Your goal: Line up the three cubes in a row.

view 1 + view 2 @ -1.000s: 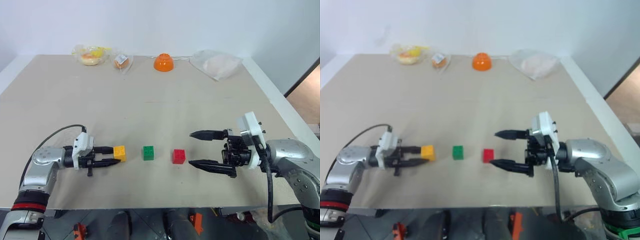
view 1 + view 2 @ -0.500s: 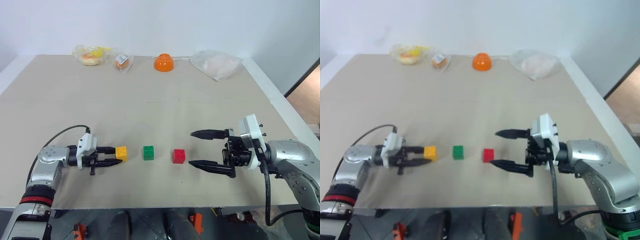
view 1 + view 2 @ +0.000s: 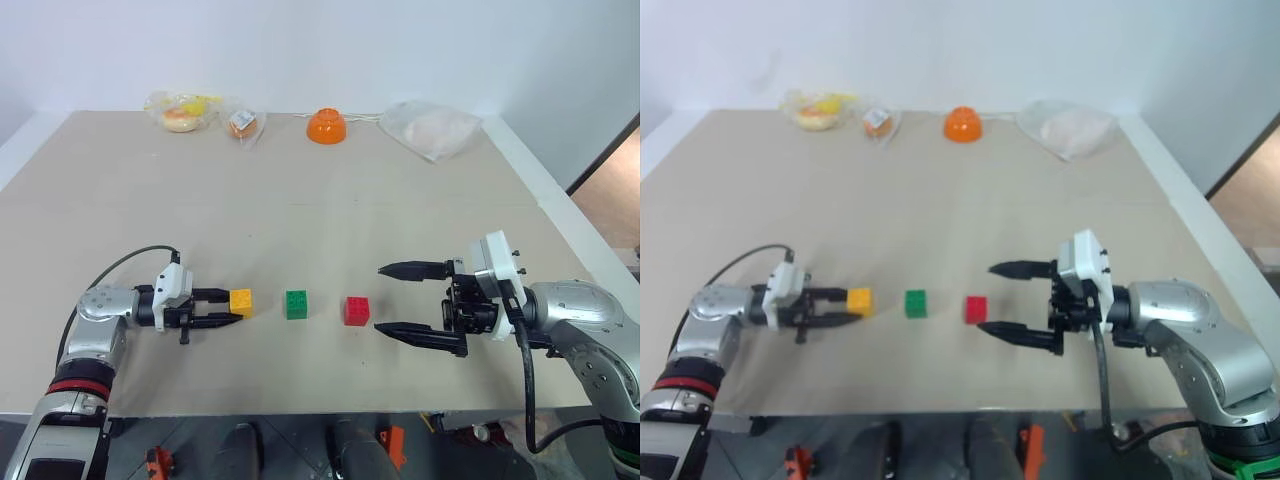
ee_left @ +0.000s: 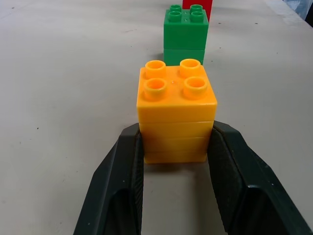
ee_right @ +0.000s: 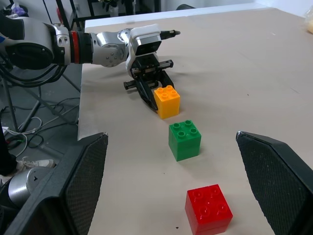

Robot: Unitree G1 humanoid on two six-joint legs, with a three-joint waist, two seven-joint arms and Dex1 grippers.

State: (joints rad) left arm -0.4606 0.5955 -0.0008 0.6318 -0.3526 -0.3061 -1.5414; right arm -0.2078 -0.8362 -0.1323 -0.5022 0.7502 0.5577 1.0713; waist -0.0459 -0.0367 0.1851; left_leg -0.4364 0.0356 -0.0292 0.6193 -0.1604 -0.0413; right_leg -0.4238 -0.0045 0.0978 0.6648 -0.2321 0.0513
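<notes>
Near the front edge of the table [image 3: 300, 210], toward the left corner, the left tool [image 3: 232, 309] lies low and pretty much level, pointing to the right. Its two black fingers [image 4: 124, 191] are clamped on the lower sides of the yellow cube [image 3: 241, 301], which sits studs-up on the tabletop. You can see it nicely from the wrist view, one finger on each flank of the brick.

Just right of that, a small gap away, is the green cube [image 3: 296, 304], standing free on the table, studs up. Then another small gap and the red cube [image 3: 356, 310], also free. All three sit roughly on one line parallel to the front edge, about mid-width of the table, with none of them touching each other.

Right of the red cube is the right tool [image 3: 386, 298], pointing left toward it. Its fingers are spread wide apart, one toward the back and one toward the front, with nothing between them. The tips are near the red cube but clear of it.

Along the far edge, left to right: a clear bag with something yellow inside [image 3: 182, 109], a smaller wrapped snack [image 3: 243, 122], an orange bowl [image 3: 327, 125] flipped upside down, and a whitish plastic bag [image 3: 433, 129] toward the far right corner.
</notes>
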